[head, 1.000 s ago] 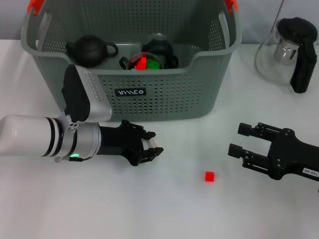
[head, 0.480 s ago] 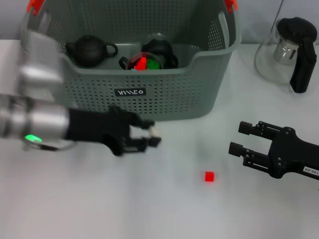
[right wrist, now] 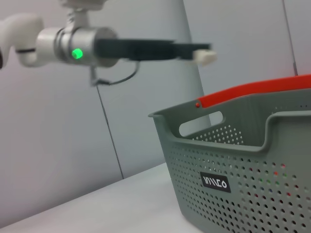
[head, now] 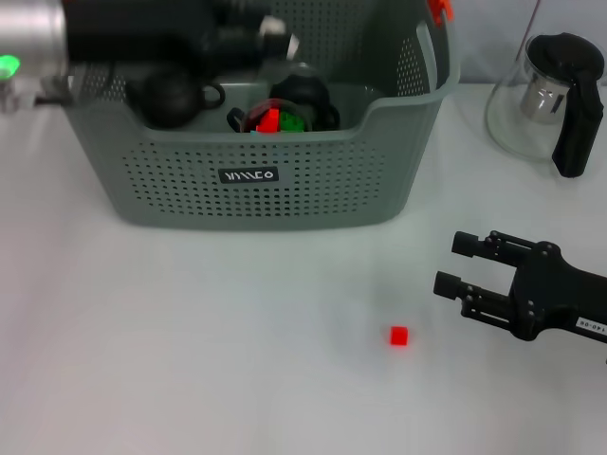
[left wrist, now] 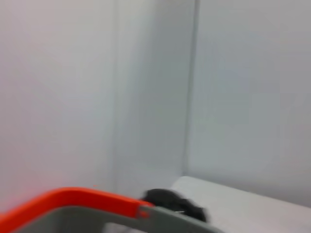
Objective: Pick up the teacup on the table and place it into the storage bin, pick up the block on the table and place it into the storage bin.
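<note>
The storage bin (head: 285, 190) stands at the back of the table, grey-green and perforated with a black label. My left gripper (head: 270, 33) hovers above its open top, shut on a small white teacup (head: 282, 43). The right wrist view shows that gripper (right wrist: 197, 51) high over the bin (right wrist: 243, 160) with the teacup (right wrist: 205, 57) at its tip. A small red block (head: 398, 336) lies on the table in front of the bin. My right gripper (head: 458, 264) rests open to the right of the block, holding nothing. In the left wrist view the bin's orange handle (left wrist: 73, 199) shows.
Inside the bin sit two dark teapots (head: 171, 95) (head: 303, 95) and red and green blocks (head: 275, 121). A glass pot with a black handle (head: 555, 95) stands at the back right, beside the bin.
My left arm has risen from table level in front of the bin to above its open top, carrying the teacup. The right arm and the block have not moved.
</note>
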Action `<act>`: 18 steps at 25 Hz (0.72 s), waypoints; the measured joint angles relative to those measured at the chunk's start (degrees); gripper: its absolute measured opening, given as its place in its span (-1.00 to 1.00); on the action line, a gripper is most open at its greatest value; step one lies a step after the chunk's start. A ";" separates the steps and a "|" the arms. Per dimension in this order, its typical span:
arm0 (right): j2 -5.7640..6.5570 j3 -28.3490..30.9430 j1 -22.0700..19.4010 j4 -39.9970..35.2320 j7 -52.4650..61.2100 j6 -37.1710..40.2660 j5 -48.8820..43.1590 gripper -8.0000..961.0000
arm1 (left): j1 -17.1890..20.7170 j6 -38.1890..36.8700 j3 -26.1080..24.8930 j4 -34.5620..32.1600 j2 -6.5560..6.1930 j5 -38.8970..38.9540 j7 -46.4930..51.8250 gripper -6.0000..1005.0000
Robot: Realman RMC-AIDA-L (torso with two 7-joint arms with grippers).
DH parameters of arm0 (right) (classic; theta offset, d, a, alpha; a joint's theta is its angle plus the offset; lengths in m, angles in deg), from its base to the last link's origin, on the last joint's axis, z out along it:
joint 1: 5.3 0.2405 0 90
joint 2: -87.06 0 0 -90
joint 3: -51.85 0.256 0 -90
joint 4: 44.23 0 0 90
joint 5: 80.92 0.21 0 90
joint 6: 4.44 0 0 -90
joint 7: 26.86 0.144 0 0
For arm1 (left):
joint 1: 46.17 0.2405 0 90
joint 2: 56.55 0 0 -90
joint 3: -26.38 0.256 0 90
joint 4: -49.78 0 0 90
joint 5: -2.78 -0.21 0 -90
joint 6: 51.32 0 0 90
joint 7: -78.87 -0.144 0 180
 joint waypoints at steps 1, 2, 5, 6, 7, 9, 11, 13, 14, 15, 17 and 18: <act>0.00 0.00 -0.04 0.00 -0.03 0.03 0.00 0.42 | -0.82 2.88 1.24 0.12 -0.09 -0.87 1.11 -0.04; 0.00 0.00 -0.08 0.00 -0.07 0.06 -0.01 0.42 | -1.50 5.43 2.48 0.23 -0.13 -1.71 2.16 -0.04; 0.00 0.00 -0.14 0.00 -0.20 0.08 0.01 0.42 | -3.12 17.40 9.93 1.20 -0.01 -6.79 6.31 -0.01; 0.00 0.00 -0.16 0.00 -0.24 0.09 0.04 0.42 | -3.12 17.40 9.93 1.20 -0.01 -6.79 6.31 -0.01; 0.00 0.00 -0.20 0.00 -0.27 0.09 0.08 0.42 | -3.30 19.60 11.84 1.38 0.10 -8.28 7.03 0.00; 0.00 0.00 -0.22 0.00 -0.28 0.10 0.11 0.42 | -3.45 22.84 15.44 1.76 0.36 -11.22 8.18 0.02; 0.00 0.00 -0.20 0.00 -0.28 0.11 0.15 0.42 | -3.68 25.34 19.14 2.32 0.55 -14.62 9.55 0.03; 0.00 0.00 -0.15 0.01 -0.28 0.11 0.23 0.42 | -4.00 26.91 21.22 2.85 0.68 -17.79 11.46 0.05; 0.00 0.00 -0.15 0.00 -0.29 0.11 0.26 0.43 | -4.16 27.76 21.92 3.10 0.91 -19.66 12.46 0.06; 0.00 0.00 -0.14 0.00 -0.28 0.11 0.29 0.43 | -4.26 28.62 22.37 3.25 1.34 -21.49 13.26 0.06; 0.00 0.00 -0.14 0.01 -0.29 0.11 0.28 0.43 | -4.29 28.92 22.40 3.30 1.53 -21.93 13.46 0.08; 0.00 0.00 -0.14 0.00 -0.29 0.11 0.28 0.43 | -4.36 29.05 22.46 3.35 1.62 -22.27 13.79 0.09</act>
